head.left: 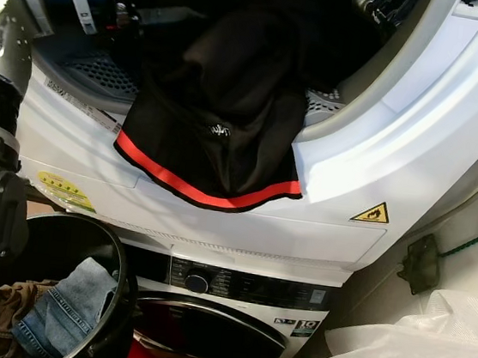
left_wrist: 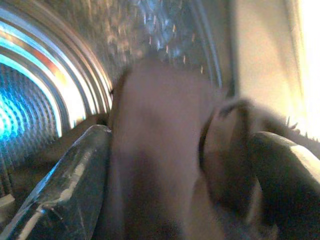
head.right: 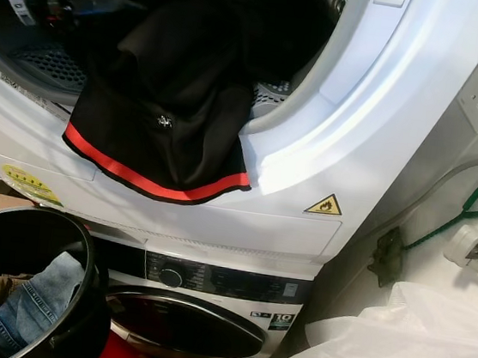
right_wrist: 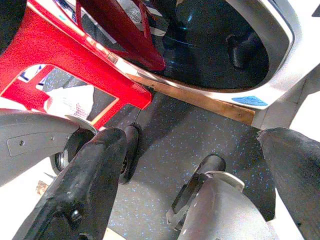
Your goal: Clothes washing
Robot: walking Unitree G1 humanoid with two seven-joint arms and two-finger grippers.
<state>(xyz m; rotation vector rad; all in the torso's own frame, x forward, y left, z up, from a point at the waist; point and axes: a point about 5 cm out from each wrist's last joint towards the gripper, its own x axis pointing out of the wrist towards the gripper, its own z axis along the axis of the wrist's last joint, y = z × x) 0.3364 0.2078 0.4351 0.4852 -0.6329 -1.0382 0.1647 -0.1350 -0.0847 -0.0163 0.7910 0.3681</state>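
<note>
Shorts (head.left: 216,116), black with a red band along the hem, hang half out of the open dryer (head.right: 310,161), draped over the lower lip of its round opening with the hem lying on the white front panel. The rest of the cloth runs back into the dark drum. The dryer sits stacked on a washer (head.left: 232,316), whose dark glass door is closed and whose control strip with a dial runs above it. A yellow flame warning sticker (head.left: 371,213) is on the dryer's front, right of the hem.

From the left wrist view, the left gripper (left_wrist: 180,165) is inside the drum, its ribbed metal wall curving behind, and the two black fingers (left_wrist: 70,185) stand on either side of a fold of dark cloth, spread wide open, so it does not have the garment pinched between them. The silver left arm (head.left: 0,74) reaches up along the left side of the dryer.

The right gripper (right_wrist: 195,170) hangs low by the floor with its fingers spread wide and nothing between them; past them are a speckled grey floor, a red plastic piece (right_wrist: 75,65) and the washer's glass door.

A black basket (head.right: 27,293) stands at lower left in front of the washer, holding jeans (head.right: 31,302) and a brown garment. A white plastic bag (head.right: 401,344) lies at lower right, and a white plug (head.right: 473,245) with a green cable hangs by the wall.
</note>
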